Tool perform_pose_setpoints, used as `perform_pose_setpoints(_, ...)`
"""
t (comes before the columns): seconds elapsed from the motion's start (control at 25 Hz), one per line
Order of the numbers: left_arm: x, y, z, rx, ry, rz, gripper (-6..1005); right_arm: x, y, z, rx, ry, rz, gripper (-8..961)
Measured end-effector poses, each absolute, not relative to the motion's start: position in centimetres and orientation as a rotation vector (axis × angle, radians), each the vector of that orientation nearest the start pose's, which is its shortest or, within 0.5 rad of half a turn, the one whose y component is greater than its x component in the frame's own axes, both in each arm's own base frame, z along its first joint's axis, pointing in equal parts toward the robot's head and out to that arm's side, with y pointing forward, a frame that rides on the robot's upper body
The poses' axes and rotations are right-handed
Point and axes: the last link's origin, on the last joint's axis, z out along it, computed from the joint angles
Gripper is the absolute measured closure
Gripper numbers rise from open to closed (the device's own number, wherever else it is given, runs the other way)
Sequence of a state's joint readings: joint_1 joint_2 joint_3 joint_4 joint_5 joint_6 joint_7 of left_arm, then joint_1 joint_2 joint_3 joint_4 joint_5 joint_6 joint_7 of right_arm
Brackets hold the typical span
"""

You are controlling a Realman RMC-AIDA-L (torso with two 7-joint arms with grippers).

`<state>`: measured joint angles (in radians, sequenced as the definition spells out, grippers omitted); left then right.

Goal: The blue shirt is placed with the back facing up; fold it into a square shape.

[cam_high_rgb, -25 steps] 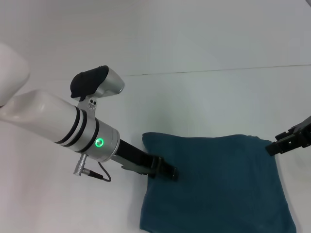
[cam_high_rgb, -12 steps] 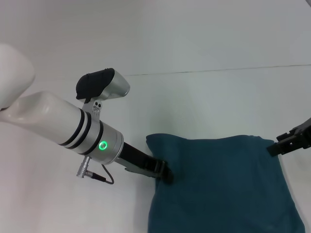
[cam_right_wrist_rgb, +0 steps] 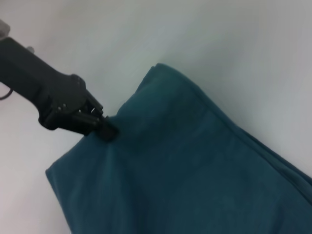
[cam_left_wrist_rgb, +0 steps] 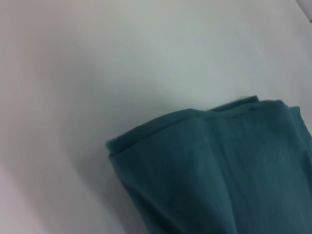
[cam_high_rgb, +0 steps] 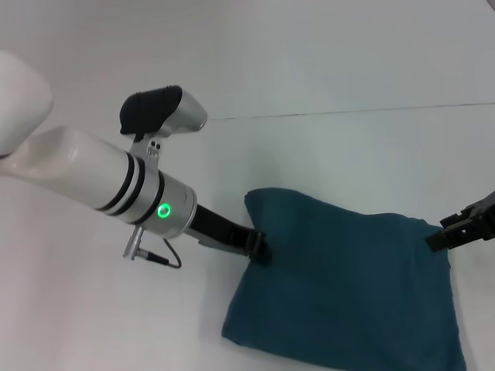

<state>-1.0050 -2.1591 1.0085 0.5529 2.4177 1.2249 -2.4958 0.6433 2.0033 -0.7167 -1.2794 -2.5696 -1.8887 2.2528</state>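
Note:
The blue shirt (cam_high_rgb: 348, 286) lies folded into a thick, roughly square pad on the white table, plain side up. My left gripper (cam_high_rgb: 261, 251) is shut on the pad's left edge, a little below its far left corner. It also shows in the right wrist view (cam_right_wrist_rgb: 108, 130), pinching that edge. My right gripper (cam_high_rgb: 433, 238) is part open at the pad's far right corner. The left wrist view shows the folded, layered corner of the shirt (cam_left_wrist_rgb: 219, 170). The right wrist view shows the shirt's (cam_right_wrist_rgb: 185, 170) smooth top. No lettering shows.
The white table (cam_high_rgb: 325, 162) stretches far and left of the shirt, with a thin dark seam line (cam_high_rgb: 348, 112) across its far part. My left arm's white forearm (cam_high_rgb: 93, 174) reaches over the table's left side.
The shirt's left side has shifted right and away from me with my left gripper. Its near left corner has come into view. My right gripper has barely moved.

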Motion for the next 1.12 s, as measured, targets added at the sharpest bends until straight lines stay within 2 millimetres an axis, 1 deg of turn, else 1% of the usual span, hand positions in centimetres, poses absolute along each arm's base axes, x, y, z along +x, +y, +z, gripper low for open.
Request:
perform_pose_setpoints(0.04, -14.6, 39.7, -9.5, -2.651, -1.431, 0.051, 950, 23.3, 34.7, 10.9, -2.585, 1.186, -0.16, 417)
perform_pose_setpoints(0.08, -14.1, 40.3, -8.9, -2.649, -1.397, 0.047, 948, 23.3, 34.7, 10.9, -2.583, 1.186, -0.159, 417)
perform_pose_setpoints(0.16, -14.0, 40.6, -8.7, -2.64, -1.387, 0.041, 942, 23.4, 34.7, 10.9, -2.582, 1.186, -0.159, 417)
perform_pose_setpoints(0.4, -14.5, 42.2, -7.3, -2.573, -1.351, 0.024, 926, 23.3, 34.7, 10.7, -2.587, 1.186, -0.153, 416)
perform_pose_setpoints(0.6, -15.8, 42.7, -6.6, -2.5, -1.356, 0.079, 912, 23.2, 34.7, 10.7, -2.587, 1.185, -0.15, 416)
perform_pose_setpoints(0.76, -16.9, 43.0, -5.7, -2.451, -1.378, 0.083, 901, 23.2, 34.8, 10.6, -2.589, 1.183, -0.149, 416)
perform_pose_setpoints(0.96, -18.7, 43.5, -3.8, -2.378, -1.42, 0.056, 888, 22.8, 34.9, 10.3, -2.6, 1.17, -0.148, 417)
perform_pose_setpoints(1.12, -20.2, 43.4, -2.4, -2.337, -1.46, 0.046, 877, 22.6, 35.0, 10.3, -2.601, 1.168, -0.144, 417)
